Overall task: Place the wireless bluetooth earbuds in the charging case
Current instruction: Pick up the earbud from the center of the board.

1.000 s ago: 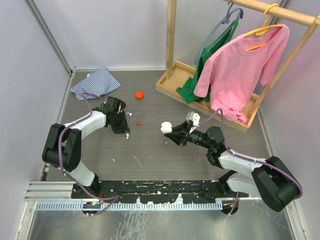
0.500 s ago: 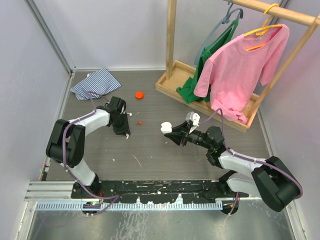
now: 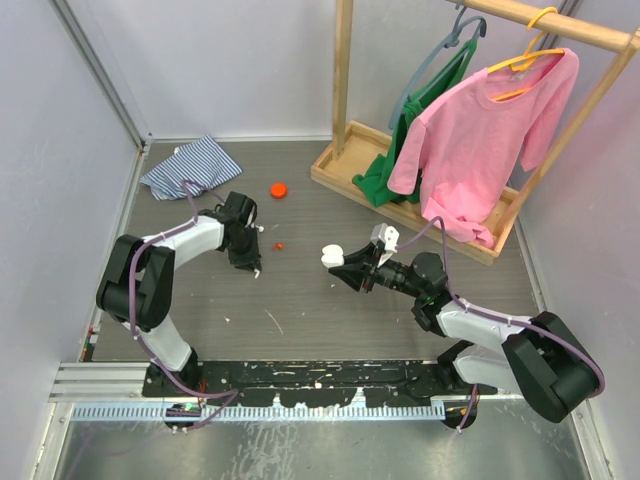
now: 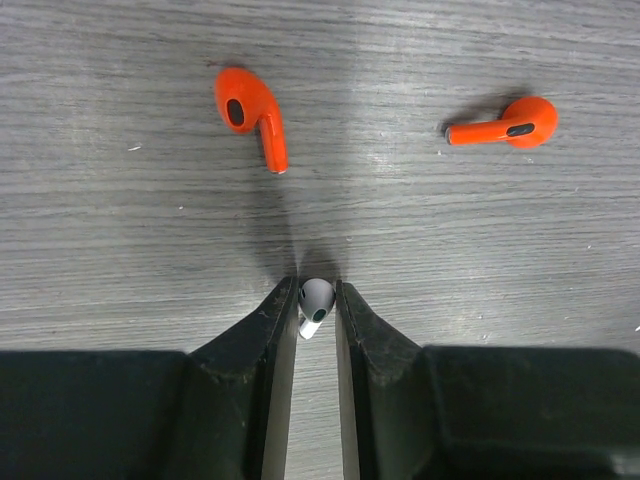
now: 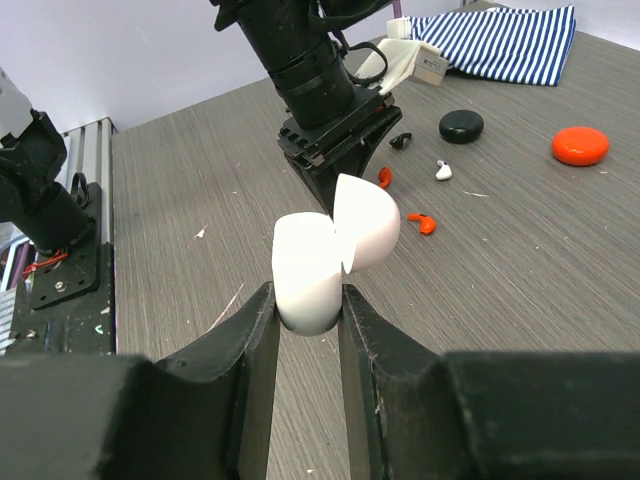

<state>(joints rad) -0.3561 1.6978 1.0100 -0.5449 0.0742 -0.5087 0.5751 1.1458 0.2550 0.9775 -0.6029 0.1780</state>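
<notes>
In the left wrist view a white earbud [image 4: 317, 298] sits pinched between the tips of my left gripper [image 4: 317, 296], low over the table. Two orange earbuds [image 4: 250, 110] [image 4: 505, 124] lie on the table just beyond it. My right gripper [image 5: 307, 295] is shut on the white charging case [image 5: 312, 270], held above mid-table with its lid [image 5: 368, 225] swung open. From the top view the case [image 3: 333, 256] hangs to the right of the left gripper [image 3: 252, 264]. A second white earbud [image 5: 443, 171] and a black earbud [image 5: 400, 140] lie farther back.
A black puck [image 5: 461, 125] and an orange puck [image 3: 279, 189] lie near the striped cloth [image 3: 190, 165] at the back left. A wooden clothes rack [image 3: 345, 150] with a pink shirt [image 3: 480, 140] and a green garment fills the back right.
The left gripper's jaws have closed in on the white earbud, and the left arm has shifted slightly. The right arm and the case have not moved.
</notes>
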